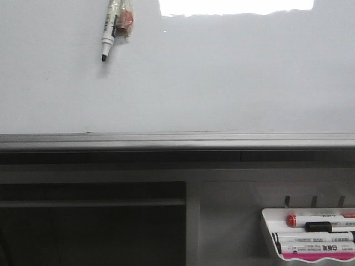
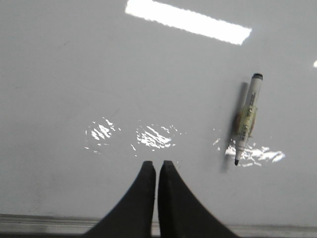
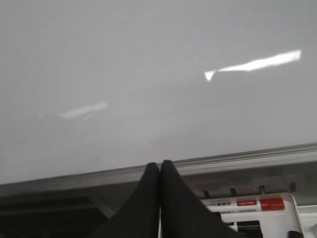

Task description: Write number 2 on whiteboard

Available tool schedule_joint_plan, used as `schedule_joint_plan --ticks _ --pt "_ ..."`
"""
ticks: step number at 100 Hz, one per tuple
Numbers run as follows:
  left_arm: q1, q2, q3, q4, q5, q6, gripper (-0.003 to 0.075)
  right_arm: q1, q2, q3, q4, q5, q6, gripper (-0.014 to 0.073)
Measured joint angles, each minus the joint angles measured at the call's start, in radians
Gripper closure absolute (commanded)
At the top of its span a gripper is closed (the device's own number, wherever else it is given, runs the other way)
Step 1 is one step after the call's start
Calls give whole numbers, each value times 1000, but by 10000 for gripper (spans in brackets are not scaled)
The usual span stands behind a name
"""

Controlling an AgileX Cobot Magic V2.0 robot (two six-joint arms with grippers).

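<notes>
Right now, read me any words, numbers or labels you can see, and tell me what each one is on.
None can be read.
Whiteboard: blank, no digit written yet.
Uncapped marker on the board: label print too blurred to read.
Markers in the white tray: dark label print, too small to read.
Red-capped marker: red and white label, text blurred.

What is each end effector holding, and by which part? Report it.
Nothing is held. The left end effector and right end effector are both shut on nothing. The marker lies loose on the whiteboard, uncapped and untouched.
</notes>
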Motion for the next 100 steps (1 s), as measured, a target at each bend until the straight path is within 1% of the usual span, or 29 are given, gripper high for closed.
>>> schedule_joint_plan --ticks 10,15,20,24,25,27,28,32,37,40,47,54,62,72,87,100 --pt "-10 99 -59 -39 40 64 739 0 98 -84 -21 61 -41 630" --pt "-28 133 -71 -79 42 106 734 3 131 -111 -23 76 -63 587" --pt "-51 161 -81 -139 39 163 713 10 151 -131 -23 87 -77 498" --pt "-73 183 -86 -180 33 216 683 18 159 -143 -23 93 -83 391" --pt "-77 186 -86 -196 33 225 678 19 161 -145 -23 94 -83 351" --pt "-88 198 -89 -220 29 252 657 24 164 -148 -23 94 -85 310" --pt "-96 202 -89 -228 29 260 650 27 164 -151 -23 95 -86 270" --pt "-114 225 -94 -274 22 308 606 34 165 -158 -23 97 -88 168" --pt "-140 256 -99 -328 12 357 547 41 165 -163 -23 99 -90 102" --pt "-159 275 -101 -361 6 391 504 43 165 -165 -23 97 -90 92" --pt "-199 327 -108 -448 -18 469 430 45 165 -166 -23 101 -92 106" --pt "-239 384 -117 -541 -46 556 393 45 165 -166 -21 103 -92 127" --pt "-287 461 -140 -647 -74 655 394 45 165 -166 -12 103 -92 144" --pt "-346 560 -181 -727 -111 757 394 45 165 -166 -6 103 -92 148" --pt "-412 726 -269 -761 -194 836 393 45 165 -166 -6 103 -92 148" --pt "-430 873 -357 -761 -214 854 393 45 165 -166 -6 103 -92 148"
